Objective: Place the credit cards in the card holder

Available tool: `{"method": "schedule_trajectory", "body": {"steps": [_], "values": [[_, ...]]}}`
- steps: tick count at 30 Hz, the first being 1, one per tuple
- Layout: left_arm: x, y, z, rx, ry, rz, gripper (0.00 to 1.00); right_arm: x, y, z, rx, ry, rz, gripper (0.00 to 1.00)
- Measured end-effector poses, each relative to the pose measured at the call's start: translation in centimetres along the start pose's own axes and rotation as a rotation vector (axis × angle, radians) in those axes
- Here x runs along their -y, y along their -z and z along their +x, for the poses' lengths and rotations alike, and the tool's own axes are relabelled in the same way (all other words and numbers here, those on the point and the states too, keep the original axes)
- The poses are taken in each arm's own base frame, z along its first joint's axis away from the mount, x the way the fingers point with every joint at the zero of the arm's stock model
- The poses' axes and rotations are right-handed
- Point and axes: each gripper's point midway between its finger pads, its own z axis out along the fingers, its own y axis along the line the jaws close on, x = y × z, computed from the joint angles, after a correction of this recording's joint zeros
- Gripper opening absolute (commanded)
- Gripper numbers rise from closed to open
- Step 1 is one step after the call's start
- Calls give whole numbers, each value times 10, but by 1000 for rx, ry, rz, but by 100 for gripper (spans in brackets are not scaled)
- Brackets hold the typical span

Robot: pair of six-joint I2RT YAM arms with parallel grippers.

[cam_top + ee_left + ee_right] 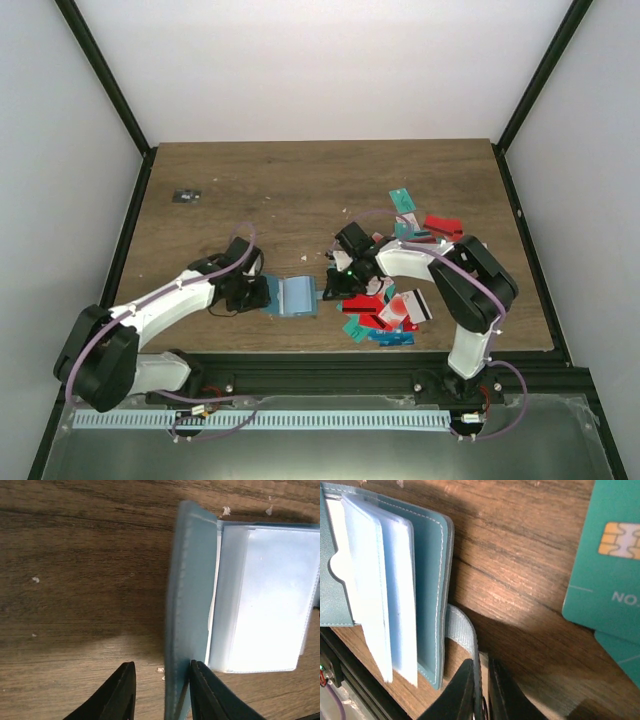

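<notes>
Card holder is lying opened up on the wooden table, close to the front edge and right between your two arms. Your left gripper is sitting at its left side. In the left wrist view its fingers are standing apart, straddling the raised teal cover. The cover is leaning against the right-hand finger and a strip of bare wood is showing on the other side, so nothing is getting squeezed there. The clear sleeves are standing partly up just past that cover.

Your right gripper is sitting at the holder's right side. In the right wrist view its fingers are nearly pressed together, loosely around the pale blue strap that's sticking out from under the holder's edge.

Most of the credit cards are lying in a loose pile (red, teal, white) just right of that gripper, partly under your right forearm. A few more are sitting further back on the right. One teal card with a gold chip is lying flat on the wood, apart from the holder. A small dark object is sitting way off at the back left.
</notes>
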Motion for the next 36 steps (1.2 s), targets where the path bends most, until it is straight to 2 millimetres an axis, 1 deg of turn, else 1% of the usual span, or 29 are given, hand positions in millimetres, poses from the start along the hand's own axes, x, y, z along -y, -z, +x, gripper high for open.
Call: {"method": "schedule_trajectory", "body": {"steps": [4, 8, 14, 17, 19, 21, 22, 24, 27, 28, 31, 33, 36], "values": [[0, 4, -1, 6, 5, -2, 43, -3, 5, 4, -8, 2, -3, 20], [5, 13, -6, 15, 3, -3, 45, -13, 20, 4, 10, 19, -15, 26], [30, 46, -26, 88, -15, 61, 46, -26, 50, 3, 71, 43, -3, 41], [42, 61, -32, 112, -24, 97, 46, -27, 67, 1, 114, 40, 36, 52], [50, 69, -35, 121, -37, 120, 46, -23, 78, 2, 142, 22, 80, 59], [60, 75, -35, 124, -60, 147, 46, -18, 90, 4, 174, -10, 128, 70], [66, 78, -35, 124, -75, 164, 46, -14, 97, 6, 193, -30, 156, 79], [80, 83, -32, 120, -115, 199, 45, -7, 111, 10, 236, -88, 206, 88], [109, 89, -27, 107, -195, 260, 46, 7, 130, 25, 287, -188, 260, 96], [121, 89, -25, 100, -225, 280, 46, 14, 133, 35, 294, -233, 275, 99], [151, 82, -18, 65, -305, 327, 46, 35, 133, 63, 282, -355, 298, 100], [169, 70, -12, 30, -348, 345, 46, 50, 128, 83, 258, -433, 317, 100], [190, 45, -4, -29, -396, 351, 46, 72, 124, 109, 223, -539, 353, 100]]}}
